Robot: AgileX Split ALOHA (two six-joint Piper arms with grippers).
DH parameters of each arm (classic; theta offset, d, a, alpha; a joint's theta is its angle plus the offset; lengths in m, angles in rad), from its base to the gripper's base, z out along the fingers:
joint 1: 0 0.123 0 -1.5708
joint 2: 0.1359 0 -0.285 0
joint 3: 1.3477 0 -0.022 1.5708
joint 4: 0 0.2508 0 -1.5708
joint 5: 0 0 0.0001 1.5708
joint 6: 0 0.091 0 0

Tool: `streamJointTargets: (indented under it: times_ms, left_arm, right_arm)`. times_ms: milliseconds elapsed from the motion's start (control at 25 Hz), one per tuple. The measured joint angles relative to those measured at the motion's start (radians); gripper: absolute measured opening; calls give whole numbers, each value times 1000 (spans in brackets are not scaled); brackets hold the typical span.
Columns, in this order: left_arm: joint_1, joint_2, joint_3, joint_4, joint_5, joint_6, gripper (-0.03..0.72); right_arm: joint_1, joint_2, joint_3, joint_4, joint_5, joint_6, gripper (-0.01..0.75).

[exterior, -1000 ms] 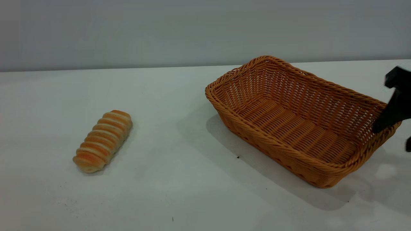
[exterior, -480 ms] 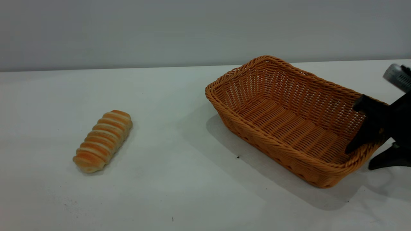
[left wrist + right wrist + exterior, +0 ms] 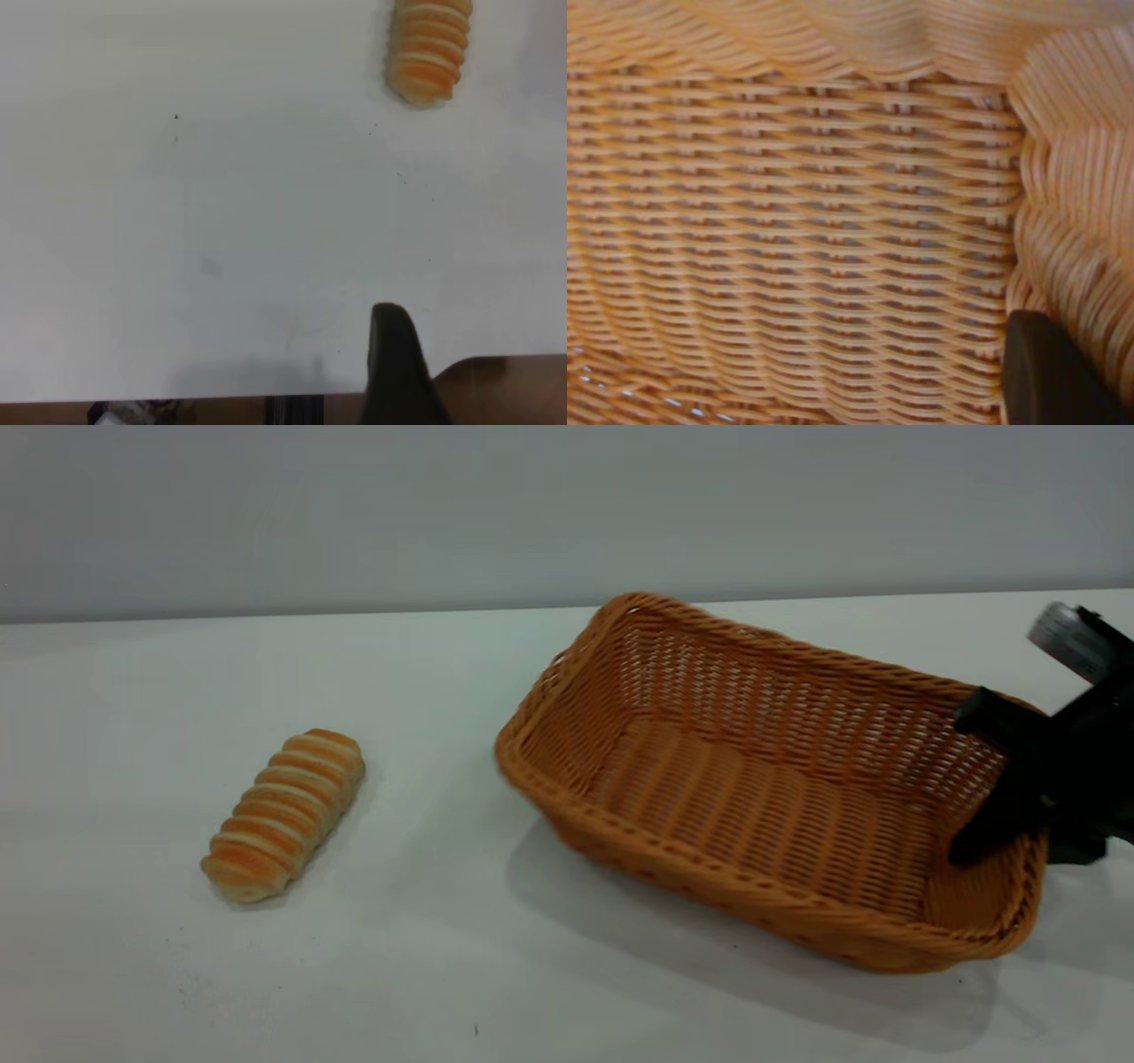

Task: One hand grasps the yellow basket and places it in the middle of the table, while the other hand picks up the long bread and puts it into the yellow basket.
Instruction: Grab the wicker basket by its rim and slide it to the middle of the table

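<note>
The yellow basket (image 3: pixel 709 872) is empty and sits right of the table's middle, its long side turned toward the camera. My right gripper (image 3: pixel 1019 849) is shut on its right end wall, one finger (image 3: pixel 979 833) inside and the rest outside. The right wrist view is filled by the woven wall (image 3: pixel 797 221), with one black fingertip (image 3: pixel 1050 372) against the rim. The long bread (image 3: pixel 285 813) lies on the white table (image 3: pixel 443 974) at the left, well apart from the basket. The left wrist view shows the bread (image 3: pixel 430 49) far ahead of my left gripper (image 3: pixel 394 359), which is high above the table near the table's edge.
A grey wall runs behind the table. Bare tabletop lies between the bread and the basket. In the left wrist view the table's edge (image 3: pixel 221 397) and brown floor (image 3: pixel 505 390) show beside the left gripper.
The right gripper has closed on the basket's right end. It has dragged the basket left and turned it, so its left end now lies nearer the bread. The bread has not moved.
</note>
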Motion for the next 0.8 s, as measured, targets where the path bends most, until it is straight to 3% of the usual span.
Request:
streamJointTargets:
  times_ms: [200, 440, 680, 800]
  left_arm:
    - [0, 0, 0, 0, 10, -2, 513]
    - [0, 0, 0, 1, 22, -2, 513]
    - [0, 0, 0, 1, 30, -2, 513]
    - [0, 0, 0, 1, 34, -2, 513]
  right_arm:
    - [140, 4, -62, -100, 14, 55, 92]
    - [308, 7, -202, -337, 36, 277, 92]
    - [355, 57, -309, -530, 77, 493, 110]
    - [355, 68, -320, -542, 82, 513, 205]
